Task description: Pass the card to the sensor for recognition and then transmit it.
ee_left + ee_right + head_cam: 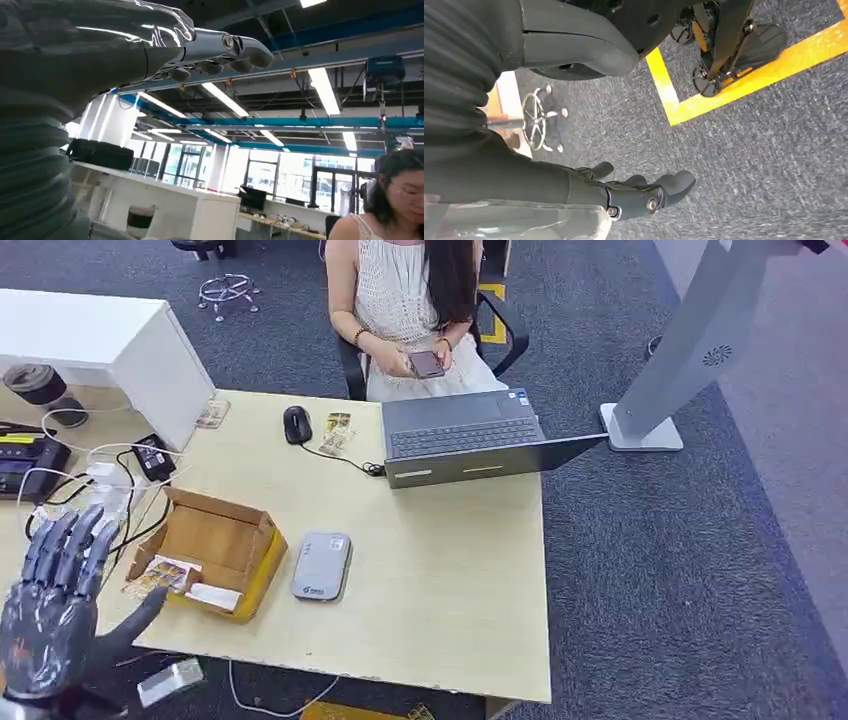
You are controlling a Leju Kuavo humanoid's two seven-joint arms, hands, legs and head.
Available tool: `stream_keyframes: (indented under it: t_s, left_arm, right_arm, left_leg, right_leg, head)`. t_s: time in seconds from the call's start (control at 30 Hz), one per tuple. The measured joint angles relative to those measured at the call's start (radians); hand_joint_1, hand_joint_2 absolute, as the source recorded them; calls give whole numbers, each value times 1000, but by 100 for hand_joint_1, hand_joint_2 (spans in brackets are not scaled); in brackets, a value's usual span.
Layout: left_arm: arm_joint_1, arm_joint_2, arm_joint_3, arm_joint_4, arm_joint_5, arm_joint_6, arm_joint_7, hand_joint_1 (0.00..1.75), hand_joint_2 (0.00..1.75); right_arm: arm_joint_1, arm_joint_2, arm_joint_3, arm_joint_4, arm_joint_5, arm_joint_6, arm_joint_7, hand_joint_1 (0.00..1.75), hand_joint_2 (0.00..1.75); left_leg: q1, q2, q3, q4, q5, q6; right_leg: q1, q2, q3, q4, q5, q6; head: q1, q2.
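Several cards (172,575) lie in the open cardboard box (215,545) near the table's (440,580) left front corner, one pale card at the box's near edge. Just right of the box, apart from it, the grey card sensor (321,565) lies flat on the tabletop. The left hand (52,605) is raised at the near left, beside the box and touching nothing; its fingers (70,545) are spread apart and it holds nothing. The right hand (634,192) hangs over grey carpet (749,150) with a yellow floor line (744,82); its fingers are loosely extended around nothing.

Farther back on the table sit a black mouse (297,424), an open laptop (470,435) and, at the far left, a tangle of cables with a power strip (105,480). Beyond the far edge a person (415,310) sits in a chair holding a phone (426,364). A white stand (680,350) is on the carpet to the right.
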Motion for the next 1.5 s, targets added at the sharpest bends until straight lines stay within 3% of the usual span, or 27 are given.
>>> stream_keyframes:
  t_s: [0.13, 0.17, 0.23, 0.3, 0.43, 0.53, 0.57, 0.63, 0.67, 0.7, 0.73, 0.77, 0.8, 0.87, 0.93, 1.03, 1.07, 1.2, 1.33, 1.37, 1.5]
  left_arm:
    - [136, -106, 80, -74, 117, -7, -125, 0, 175]
    - [148, -137, 103, -81, 171, -36, -169, 0, 175]
    - [144, -233, 183, -82, 273, -151, -316, 0, 175]
    - [134, -310, 261, -82, 300, -214, -406, 0, 175]
    - [119, -404, 364, -82, 305, -250, -433, 0, 175]
    - [112, -441, 401, -82, 308, -261, -434, 0, 175]
    - [102, -460, 418, -82, 332, -305, -434, 0, 0]
    - [42, -501, 479, -44, 393, -440, -429, 0, 0]
    - [-13, -520, 536, 21, 423, -518, -416, 0, 0]
    - [-60, -521, 582, 127, 445, -590, -399, 0, 0]
    - [-138, -504, 653, 295, 450, -648, -384, 0, 0]
    - [-190, -482, 722, 477, 446, -664, -376, 0, 0]
    - [-245, -455, 791, 671, 444, -663, -355, 0, 175]
    - [-315, -413, 897, 981, 457, -658, -294, 0, 175]
    - [-357, -399, 979, 1211, 494, -667, -181, 0, 175]
    - [-404, -399, 1065, 1456, 508, -656, -15, 0, 175]
    - [-415, -401, 1083, 1510, 518, -655, 31, 0, 0]
    - [-460, -400, 1152, 1666, 529, -657, 140, 0, 0]
    - [-480, -391, 1171, 1737, 503, -670, 157, 0, 0]
    - [-483, -389, 1174, 1750, 502, -672, 157, 0, 175]
    - [-488, -378, 1172, 1778, 504, -676, 156, 0, 175]
  right_arm:
    - [-1, 2, -36, -1, -16, -3, -6, 0, 175]
    - [-1, 2, -40, -1, -16, -4, -8, 0, 175]
    - [-2, 2, -51, -2, -12, -11, -9, 0, 175]
    - [-2, 2, -59, -2, -11, -14, -9, 0, 175]
    - [-2, 3, -66, -5, -11, -14, -9, 0, 175]
    - [-3, 3, -72, -5, -11, -14, -9, 0, 175]
    - [-3, 3, -73, -6, -10, -15, -9, 0, 175]
    - [-3, 3, -74, -6, 2, -21, -14, 0, 175]
    - [-4, 4, -74, -6, 15, -23, -18, 0, 175]
    - [-4, 5, -74, -6, 29, -30, -18, 0, 175]
    - [-4, 7, -74, -6, 47, -42, -18, 0, 175]
    - [-4, 8, -73, -6, 62, -50, -16, 0, 175]
    - [-4, 9, -70, -6, 78, -56, -14, 0, 175]
    - [-2, 10, -64, -6, 109, -69, -8, 0, 175]
    - [-1, 10, -50, -6, 149, -74, 8, 0, 175]
    - [0, 9, -28, -5, 193, -72, 25, 0, 175]
    - [-1, 10, -21, -5, 208, -72, 27, 0, 175]
    - [1, 9, 5, -5, 242, -66, 28, 0, 175]
    - [1, 9, 19, -4, 241, -53, 21, 0, 175]
    - [2, 9, 21, -4, 241, -53, 21, 0, 175]
    - [8, 8, 36, -5, 231, -43, 15, 0, 175]
  left_leg:
    - [0, -3, 0, 0, 0, 0]
    - [0, -4, 0, 0, 0, 0]
    - [0, -5, 1, 0, 0, 1]
    - [0, -5, 2, 0, 0, 1]
    - [0, -5, 4, 0, 0, 1]
    - [0, -6, 5, 0, 0, 0]
    - [0, -6, 5, 0, 0, 1]
    - [-1, -9, 5, 0, 1, 1]
    - [-1, -11, 5, 0, 1, 1]
    - [-3, -11, 6, 0, 1, 1]
    - [-4, -12, 9, -2, 2, 0]
    - [-4, -10, 10, -3, 2, 0]
    - [-4, -8, 12, -3, 2, -3]
    - [-3, -5, 13, -3, 2, -3]
    - [-3, -7, 12, -3, 2, -3]
    - [-4, -11, 11, -3, 2, -1]
    - [-4, -11, 10, -2, 2, -1]
    - [-5, -10, 10, -1, 1, 1]
    - [-7, -10, 11, -1, 1, 1]
    - [-7, -10, 11, -1, 1, 1]
    - [-6, -10, 11, -1, 1, 1]
  right_leg:
    - [0, -4, 2, 0, 0, 1]
    - [0, -5, 2, 0, 0, 1]
    - [0, -6, 4, 0, 0, 1]
    - [0, -6, 5, 0, 0, 1]
    - [0, -7, 7, 0, 0, 1]
    - [0, -8, 7, 0, 0, 1]
    - [0, -8, 7, 0, 0, 1]
    - [0, -10, 8, 0, 0, 1]
    - [0, -12, 9, 0, 0, 1]
    - [-1, -13, 9, 0, 0, 1]
    - [-2, -13, 11, 0, 0, 1]
    - [-3, -12, 12, 0, 0, 0]
    - [-3, -9, 12, 1, 0, -1]
    - [-3, -6, 12, 1, 0, -1]
    - [-3, -7, 12, 1, -1, -1]
    - [-5, -11, 12, 0, -1, 0]
    - [-5, -11, 12, 0, -1, 0]
    - [-6, -11, 12, -1, -1, 1]
    - [-5, -10, 12, -1, -1, 1]
    - [-5, -10, 12, -1, -1, 1]
    - [-4, -10, 11, -1, -1, 1]
  head:
    - [0, 0]
    - [0, 0]
    - [0, 0]
    - [1, 0]
    - [0, 0]
    - [1, 0]
    - [1, 0]
    - [2, 0]
    - [2, 0]
    - [2, 0]
    - [2, 0]
    - [1, 0]
    - [0, 0]
    - [-3, 0]
    - [-2, 0]
    - [-2, 0]
    - [-2, 0]
    - [-1, 0]
    - [-1, 0]
    - [-1, 0]
    - [-1, 0]
